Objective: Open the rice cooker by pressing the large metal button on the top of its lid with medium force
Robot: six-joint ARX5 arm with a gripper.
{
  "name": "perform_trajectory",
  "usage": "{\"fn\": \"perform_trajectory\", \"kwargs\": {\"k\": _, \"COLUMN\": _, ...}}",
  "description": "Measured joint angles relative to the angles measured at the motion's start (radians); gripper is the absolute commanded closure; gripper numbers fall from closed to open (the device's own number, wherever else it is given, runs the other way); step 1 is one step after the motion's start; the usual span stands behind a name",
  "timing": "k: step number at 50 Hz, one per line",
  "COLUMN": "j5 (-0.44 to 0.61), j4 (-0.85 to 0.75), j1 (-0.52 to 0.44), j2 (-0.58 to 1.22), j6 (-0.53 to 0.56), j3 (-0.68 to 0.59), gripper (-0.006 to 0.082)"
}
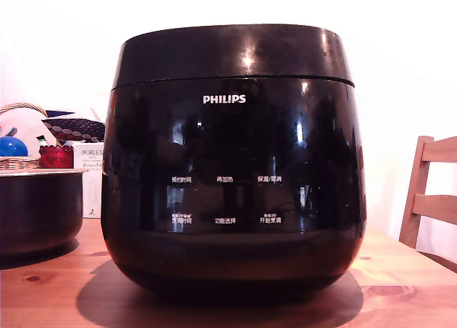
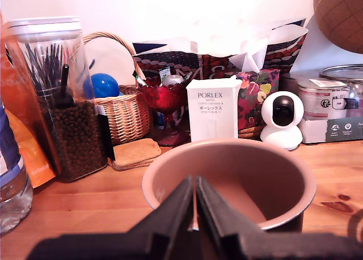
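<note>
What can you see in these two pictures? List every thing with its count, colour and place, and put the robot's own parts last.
rice cooker: one, glossy black, centre of the wooden table, lid closed.
inner pot: one, copper-brown inside, on the table just beyond the gripper.
PORLEX box: one, white, behind the pot.
wicker basket: one, tan, holding a blue ball.
red glass dish: one, beside the basket.
clear jar: one, brown beans inside.
small camera: one, white and black.
chair: one, wooden, the exterior view's right.
gripper: one, black, fingers together.
</note>
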Motion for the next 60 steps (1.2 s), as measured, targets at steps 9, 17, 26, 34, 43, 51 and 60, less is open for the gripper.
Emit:
{"fn": "perform_trajectory", "kwargs": {"k": 9, "j5": 0.046, "j4": 0.037, "j1": -0.016, "j2": -0.001, "j6": 0.002, "j3": -0.008, "gripper": 0.0786}}
{"fn": "perform_trajectory", "kwargs": {"k": 17, "j5": 0.054, "j4": 0.045, "j1": -0.016, "j2": -0.001, "j6": 0.002, "j3": -0.008, "gripper": 0.0786}}
{"fn": "perform_trajectory", "kwargs": {"k": 26, "j5": 0.175, "j4": 0.208, "j1": -0.016, "j2": -0.001, "j6": -0.011, "j3": -0.008, "gripper": 0.0786}}
{"fn": "perform_trajectory", "kwargs": {"k": 34, "j5": 0.286, "j4": 0.282, "j1": -0.016, "j2": -0.001, "j6": -0.187, "j3": 0.0, "gripper": 0.0786}}
{"fn": "perform_trajectory", "kwargs": {"k": 43, "j5": 0.536, "j4": 0.232, "j1": -0.042, "j2": -0.001, "j6": -0.368, "j3": 0.078, "gripper": 0.0786}}
{"fn": "perform_trajectory", "kwargs": {"k": 51, "j5": 0.706, "j4": 0.216, "j1": -0.086, "j2": 0.006, "j6": -0.454, "j3": 0.163, "gripper": 0.0786}}
{"fn": "perform_trajectory", "kwargs": {"k": 60, "j5": 0.785, "j4": 0.219, "j1": -0.146, "j2": 0.144, "j6": -0.495, "j3": 0.188, "gripper": 0.0786}}
